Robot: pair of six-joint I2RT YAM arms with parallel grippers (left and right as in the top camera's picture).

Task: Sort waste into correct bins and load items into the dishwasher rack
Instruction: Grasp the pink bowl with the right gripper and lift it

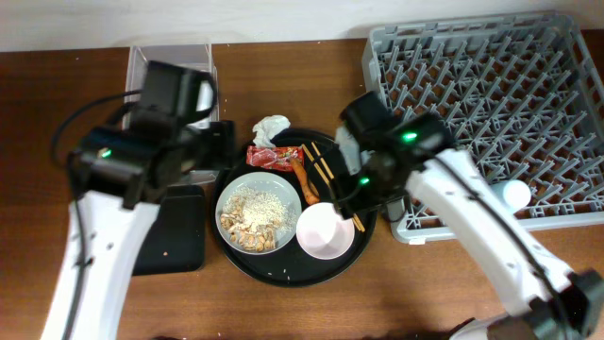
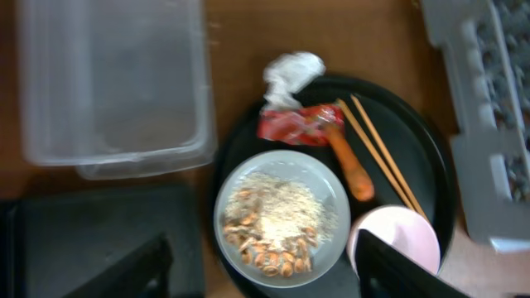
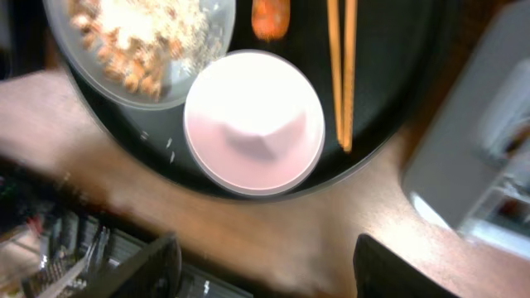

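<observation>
A round pale dish (image 1: 257,215) holds beige crumbly scraps (image 2: 277,217) on the round black tray (image 1: 283,269). A white cup (image 1: 326,229) stands beside it, also in the right wrist view (image 3: 252,120). Two chopsticks (image 2: 383,153), an orange carrot piece (image 2: 349,164), a red wrapper (image 2: 294,124) and a white tissue (image 2: 290,73) lie at the tray's back. My left gripper (image 2: 265,277) is open and empty high up, behind and to the left of the dish. My right gripper (image 3: 265,269) is open and empty, over the tray, close to the cup.
The clear tub (image 2: 112,83) stands at the back left, with the flat black tray (image 1: 175,231) in front of it. The grey dishwasher rack (image 1: 491,104) fills the right side; a small white object (image 1: 514,194) sits at its front edge.
</observation>
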